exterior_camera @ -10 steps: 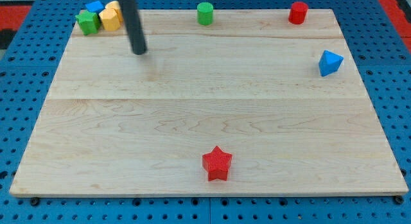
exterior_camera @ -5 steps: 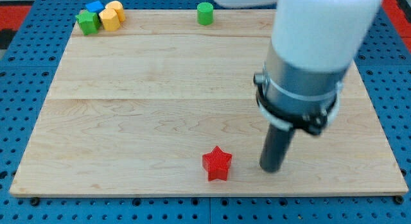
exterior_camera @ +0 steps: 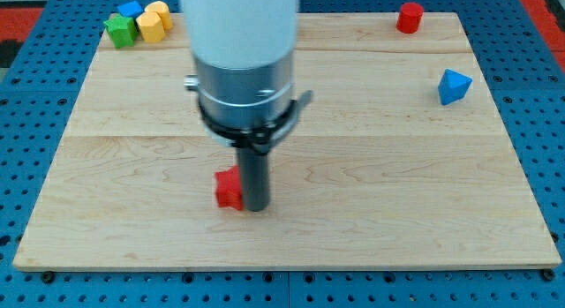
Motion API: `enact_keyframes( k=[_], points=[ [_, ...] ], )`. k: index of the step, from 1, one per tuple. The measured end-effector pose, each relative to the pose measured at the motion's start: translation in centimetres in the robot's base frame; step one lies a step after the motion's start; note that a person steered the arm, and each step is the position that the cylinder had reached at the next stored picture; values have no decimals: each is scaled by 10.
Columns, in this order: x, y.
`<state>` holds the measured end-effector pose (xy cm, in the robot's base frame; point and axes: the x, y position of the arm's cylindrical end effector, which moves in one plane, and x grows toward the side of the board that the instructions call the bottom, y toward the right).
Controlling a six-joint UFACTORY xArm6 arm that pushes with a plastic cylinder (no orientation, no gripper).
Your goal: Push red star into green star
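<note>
The red star (exterior_camera: 229, 189) lies on the wooden board left of centre, low in the view, partly hidden by the rod. My tip (exterior_camera: 256, 207) touches its right side. The green star (exterior_camera: 119, 30) sits at the board's top left corner, next to two yellow blocks and a blue block. The arm's white and grey body covers the middle top of the view.
Two yellow blocks (exterior_camera: 154, 21) and a blue block (exterior_camera: 131, 9) cluster beside the green star. A red cylinder (exterior_camera: 408, 17) stands at the top right. A blue triangular block (exterior_camera: 453, 86) lies near the right edge. The board (exterior_camera: 397, 211) has blue pegboard around it.
My tip swung from the red star's right side against it and pushed it left and up the view. The arm now hides the green cylinder at the top; the red cylinder and blue block show again.
</note>
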<state>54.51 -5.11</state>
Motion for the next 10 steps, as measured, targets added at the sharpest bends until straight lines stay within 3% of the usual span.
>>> enact_keyframes(
  k=[1,6,10],
  points=[
    [-1,-46],
    [-133,-132],
    [-184,-86]
  ],
)
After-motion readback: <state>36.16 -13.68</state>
